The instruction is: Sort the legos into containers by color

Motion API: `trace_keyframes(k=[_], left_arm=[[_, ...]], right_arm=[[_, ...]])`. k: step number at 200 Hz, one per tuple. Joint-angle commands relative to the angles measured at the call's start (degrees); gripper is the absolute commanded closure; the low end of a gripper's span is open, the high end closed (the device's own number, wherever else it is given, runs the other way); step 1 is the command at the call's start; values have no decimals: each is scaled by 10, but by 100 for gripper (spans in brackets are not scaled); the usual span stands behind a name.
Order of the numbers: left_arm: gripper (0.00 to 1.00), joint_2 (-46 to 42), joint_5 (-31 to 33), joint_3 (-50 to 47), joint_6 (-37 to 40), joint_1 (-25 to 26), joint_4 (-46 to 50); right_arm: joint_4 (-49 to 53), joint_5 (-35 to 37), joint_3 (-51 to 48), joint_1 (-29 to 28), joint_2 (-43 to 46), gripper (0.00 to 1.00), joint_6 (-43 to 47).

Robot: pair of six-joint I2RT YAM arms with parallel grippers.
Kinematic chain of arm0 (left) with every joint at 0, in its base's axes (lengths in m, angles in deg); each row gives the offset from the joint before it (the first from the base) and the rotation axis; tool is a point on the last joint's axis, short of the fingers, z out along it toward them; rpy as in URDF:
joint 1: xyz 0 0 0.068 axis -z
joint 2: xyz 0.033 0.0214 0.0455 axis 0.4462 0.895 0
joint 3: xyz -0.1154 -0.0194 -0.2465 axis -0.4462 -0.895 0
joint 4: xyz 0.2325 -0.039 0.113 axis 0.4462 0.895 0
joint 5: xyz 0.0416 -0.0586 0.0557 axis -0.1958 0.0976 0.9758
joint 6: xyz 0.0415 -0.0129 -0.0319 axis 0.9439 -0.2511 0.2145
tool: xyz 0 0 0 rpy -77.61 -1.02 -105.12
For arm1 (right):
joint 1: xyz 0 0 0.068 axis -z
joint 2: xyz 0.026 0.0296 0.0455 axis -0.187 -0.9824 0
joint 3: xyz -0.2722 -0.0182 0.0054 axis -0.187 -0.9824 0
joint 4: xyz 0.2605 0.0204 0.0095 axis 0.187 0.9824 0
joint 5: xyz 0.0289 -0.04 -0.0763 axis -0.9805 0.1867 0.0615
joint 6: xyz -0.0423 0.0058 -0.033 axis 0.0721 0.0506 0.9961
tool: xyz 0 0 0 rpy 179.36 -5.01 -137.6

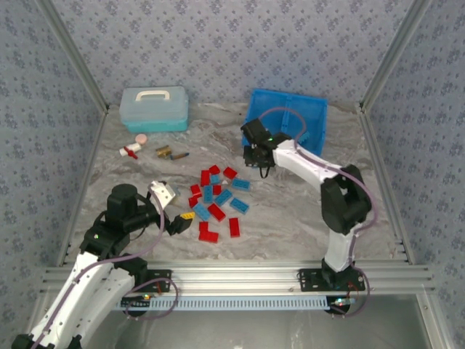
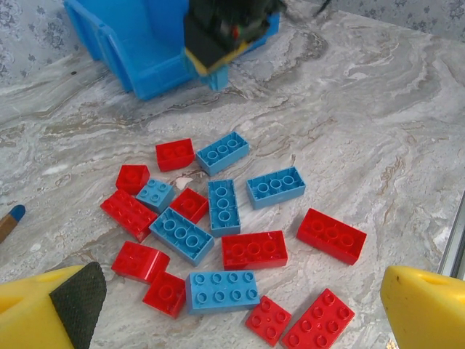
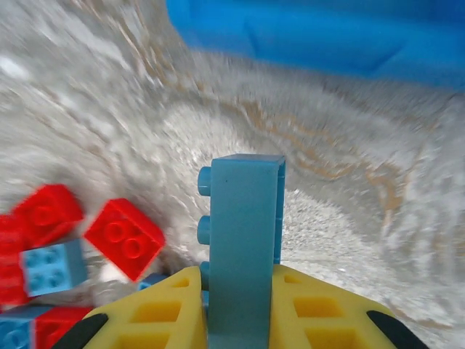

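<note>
Right jaws clamp blue lego (image 3: 243, 240) (upright) | tray (image 3: 327, 36) blurred, seemingly near

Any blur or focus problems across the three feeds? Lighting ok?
Right wrist: table and blue tray smeared by blur, light blue brick in the right end effector is sharp. Left wrist: lego pile crisp, yellow fingers cut off at the bottom corners. Top external: even light, faint shadows, no glare.
</note>
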Motion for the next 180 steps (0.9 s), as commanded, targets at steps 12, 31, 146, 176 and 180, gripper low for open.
trace_keyframes(k=[12, 31, 146, 176, 180], left_arm=[[1, -1, 0, 0, 9, 3, -6], [1, -2, -1, 0, 9, 3, -7], [1, -3, -28, -12, 10, 3, -25], [1, -7, -13, -15, 13, 3, -27], [1, -8, -13, -15, 14, 4, -27]], right_arm=[[22, 41, -4, 48, 90, 75, 26], [16, 39, 0, 91, 113, 74, 40], [4, -17, 135, 245, -77, 74, 97], [18, -26, 189, 257, -139, 74, 96], [17, -28, 192, 258, -144, 74, 96]])
